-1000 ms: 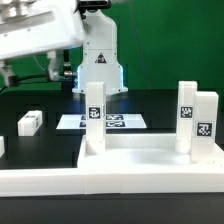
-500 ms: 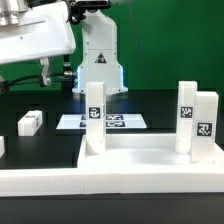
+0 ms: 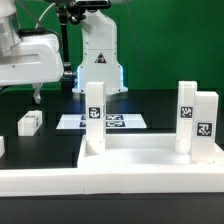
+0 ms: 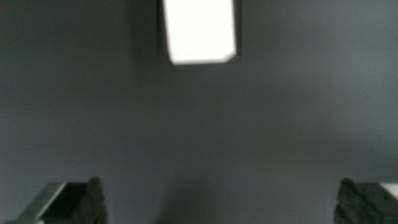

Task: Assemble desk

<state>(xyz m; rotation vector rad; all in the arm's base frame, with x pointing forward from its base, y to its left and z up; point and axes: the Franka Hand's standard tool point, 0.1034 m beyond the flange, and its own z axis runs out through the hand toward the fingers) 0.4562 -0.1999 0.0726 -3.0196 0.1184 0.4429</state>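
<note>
A: While the pincer (image 4: 221,205) is hanging with its jaws spread wide and nothing between them, where is everything sitting?

B: Going by the wrist view, it is looking straight down at the dark counter (image 4: 214,130), with one loose white leg (image 4: 199,30) lying ahead of the fingertips (image 4: 71,203), well apart from them. In the exterior view the arm (image 3: 30,55) is reaching in at the exterior view's left, above a small white leg (image 3: 30,122) lying on the black surface.

A: And the desk itself?

B: The wide rimmed panel (image 3: 120,165) is lying at the front, just behind the long white rail (image 3: 60,182). Three legs are already standing upright in it: one (image 3: 94,118) near the middle and two (image 3: 186,118) (image 3: 205,122) side by side at the exterior view's right. The marker board (image 3: 122,122) is lying flat behind them.

A: What is worrying you from here?

B: The jaws are not lined up over the leg yet. If the arm is dropping while off-centre, one fingertip could be landing on top of the piece or nudging it, so it is sliding or spinning away across the smooth counter. A grip near one end could be letting it tilt, and then it would be meeting its corner socket crooked and jamming. I cannot tell from these views which way its tag is facing.
</note>
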